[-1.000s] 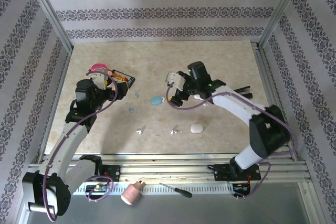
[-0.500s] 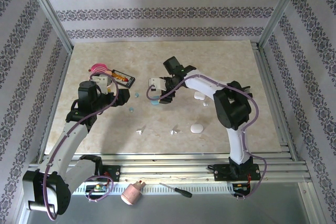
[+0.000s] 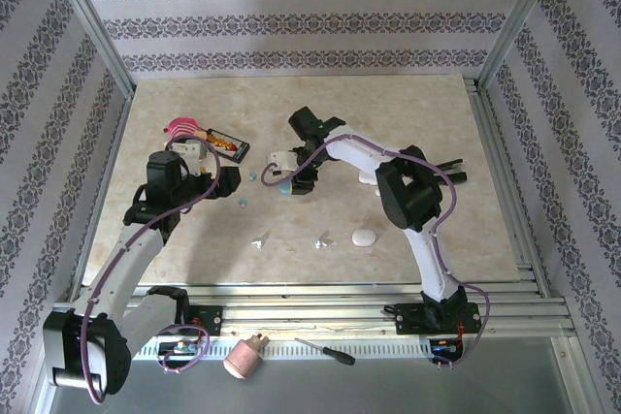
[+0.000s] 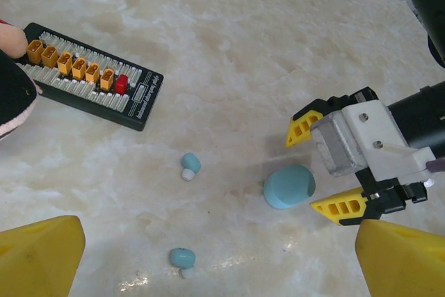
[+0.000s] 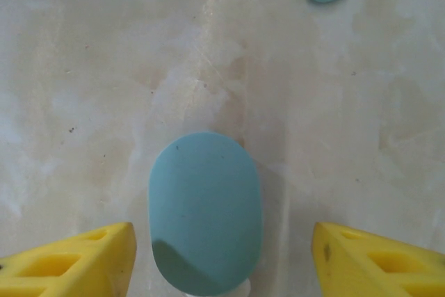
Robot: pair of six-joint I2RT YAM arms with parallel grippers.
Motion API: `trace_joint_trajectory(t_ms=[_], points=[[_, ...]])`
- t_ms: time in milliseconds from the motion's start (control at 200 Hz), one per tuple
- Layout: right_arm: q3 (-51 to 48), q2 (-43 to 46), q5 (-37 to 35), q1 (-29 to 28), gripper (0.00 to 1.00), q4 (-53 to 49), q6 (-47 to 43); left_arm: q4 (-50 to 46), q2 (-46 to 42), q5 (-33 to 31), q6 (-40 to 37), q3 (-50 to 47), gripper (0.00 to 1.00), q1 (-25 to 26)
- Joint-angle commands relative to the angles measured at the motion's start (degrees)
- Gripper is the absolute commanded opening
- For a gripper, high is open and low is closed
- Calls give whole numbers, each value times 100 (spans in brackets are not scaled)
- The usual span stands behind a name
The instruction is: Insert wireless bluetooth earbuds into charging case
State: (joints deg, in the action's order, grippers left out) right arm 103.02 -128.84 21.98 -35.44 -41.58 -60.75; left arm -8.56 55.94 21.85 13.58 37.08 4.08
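Note:
A pale blue oval charging case (image 5: 205, 210) lies shut on the marble table (image 3: 427, 113). My right gripper (image 5: 226, 262) stands open astride it, the left finger close to its side and the right finger well apart from it. The same case (image 4: 288, 186) and the right gripper (image 4: 321, 168) show in the left wrist view. Two blue-green earbuds (image 4: 190, 163) (image 4: 182, 258) lie to the case's left. My left gripper (image 4: 219, 269) hangs open above them, holding nothing. From above, the right gripper (image 3: 284, 179) covers the blue case (image 3: 282, 186). Two white earbuds (image 3: 260, 239) (image 3: 320, 241) lie nearer the front.
A black board of orange connectors (image 4: 90, 78) lies at the left with a pink object (image 3: 182, 128) behind it. A white case (image 3: 363, 237) sits front of centre and another white one (image 3: 369, 178) under the right arm. A screwdriver (image 3: 325, 351) rests on the front ledge.
The right arm has swung left and come down over the blue case, and its jaws have narrowed around it. The left arm has barely shifted.

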Motion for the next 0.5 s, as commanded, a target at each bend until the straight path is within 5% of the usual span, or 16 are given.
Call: trace_joint_trajectory(t_ms=[0, 495], points=[[182, -181, -108, -90, 65, -359, -208, 270, 57, 15, 61, -93, 99, 30], [185, -248, -264, -73, 42, -342, -156, 579, 154, 91, 149, -217, 99, 37]])
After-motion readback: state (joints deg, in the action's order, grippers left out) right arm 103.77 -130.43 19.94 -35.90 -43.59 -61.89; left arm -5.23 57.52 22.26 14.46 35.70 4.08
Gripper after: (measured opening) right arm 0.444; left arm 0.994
